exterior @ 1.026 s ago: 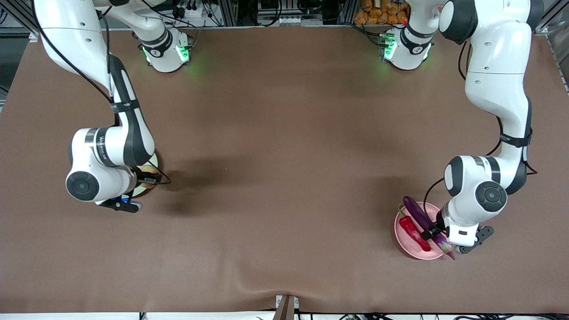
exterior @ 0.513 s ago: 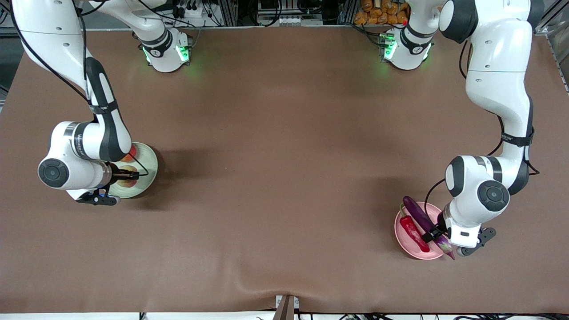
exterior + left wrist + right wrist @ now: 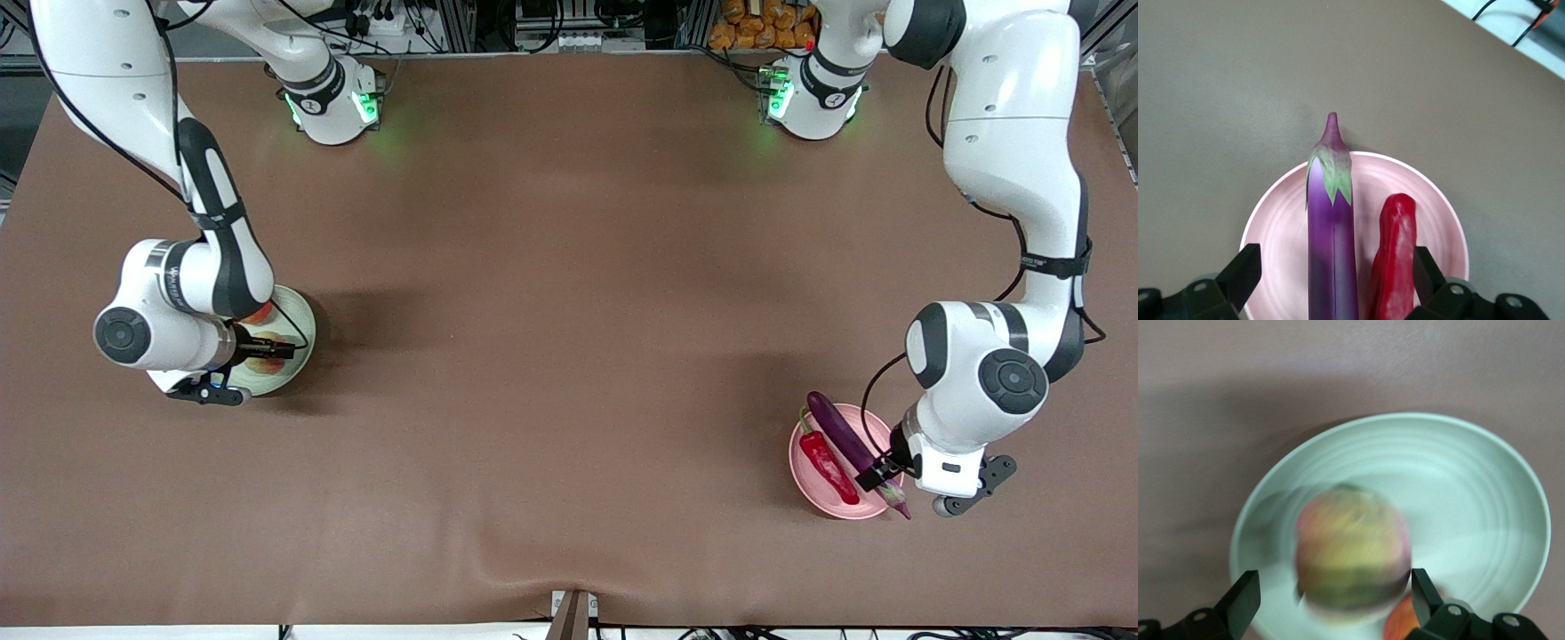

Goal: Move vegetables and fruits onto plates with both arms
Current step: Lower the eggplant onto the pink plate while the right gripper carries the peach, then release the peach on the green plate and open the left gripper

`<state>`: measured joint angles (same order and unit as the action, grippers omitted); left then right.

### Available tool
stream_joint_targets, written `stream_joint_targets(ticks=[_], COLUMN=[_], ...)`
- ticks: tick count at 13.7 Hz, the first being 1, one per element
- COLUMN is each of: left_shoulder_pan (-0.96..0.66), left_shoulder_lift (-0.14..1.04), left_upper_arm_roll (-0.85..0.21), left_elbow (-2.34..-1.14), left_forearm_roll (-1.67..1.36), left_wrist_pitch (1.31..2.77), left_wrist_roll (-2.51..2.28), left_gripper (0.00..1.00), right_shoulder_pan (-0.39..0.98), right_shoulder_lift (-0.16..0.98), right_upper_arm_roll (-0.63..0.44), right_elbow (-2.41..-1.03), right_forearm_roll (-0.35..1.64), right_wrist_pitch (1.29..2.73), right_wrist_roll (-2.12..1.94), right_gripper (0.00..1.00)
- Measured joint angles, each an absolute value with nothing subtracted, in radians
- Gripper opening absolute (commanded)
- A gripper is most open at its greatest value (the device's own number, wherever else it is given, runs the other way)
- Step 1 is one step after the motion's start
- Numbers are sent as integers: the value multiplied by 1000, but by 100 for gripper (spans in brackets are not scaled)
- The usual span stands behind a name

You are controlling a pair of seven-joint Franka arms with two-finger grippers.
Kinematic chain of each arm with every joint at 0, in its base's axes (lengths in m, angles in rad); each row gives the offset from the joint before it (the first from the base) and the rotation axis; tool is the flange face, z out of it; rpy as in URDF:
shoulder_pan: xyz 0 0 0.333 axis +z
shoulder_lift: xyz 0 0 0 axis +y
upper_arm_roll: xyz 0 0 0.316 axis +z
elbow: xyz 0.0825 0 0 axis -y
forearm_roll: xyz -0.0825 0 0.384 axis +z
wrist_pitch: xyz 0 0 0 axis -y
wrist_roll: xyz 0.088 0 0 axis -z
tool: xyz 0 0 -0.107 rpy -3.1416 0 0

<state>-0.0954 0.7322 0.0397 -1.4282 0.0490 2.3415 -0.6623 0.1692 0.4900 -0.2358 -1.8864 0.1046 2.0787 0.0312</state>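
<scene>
Between the right hand's [image 3: 1331, 603] spread fingers sits the peach [image 3: 1353, 547].

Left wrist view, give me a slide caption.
Open left gripper above eggplant and chili pepper on pink plate.

On the bench [image 3: 569, 356], one plate [image 3: 298, 324] lies toward the right arm's end, with the peach [image 3: 1353, 547] and the apple [image 3: 1401, 623] on it, close to each other. The other plate [image 3: 1431, 207] lies toward the left arm's end, nearer the front camera, carrying the eggplant [image 3: 1331, 240] and chili pepper [image 3: 1395, 257] side by side, the eggplant's stem end overhanging the rim.
</scene>
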Motion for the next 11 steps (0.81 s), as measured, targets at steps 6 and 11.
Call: stream_joint_targets(ticks=[6, 11], left_shoulder_pan=[-100, -94], left_shoulder_lift=[516, 301], left_upper_arm_roll=[9, 3], left_elbow=[-1602, -1824], left_forearm_roll=[49, 49], left_wrist_pitch=[2273, 2256], left_wrist_roll=[-653, -466], left_gripper=[100, 100], right_shoulder_pan=[166, 44], right_shoulder_lift=[435, 421], right_upper_arm_roll=[-201, -71], right_elbow=[-1386, -1108], right_forearm_roll=[154, 154], right_wrist_pitch=[1632, 1376], right_wrist_roll=[30, 29], right_gripper=[100, 100])
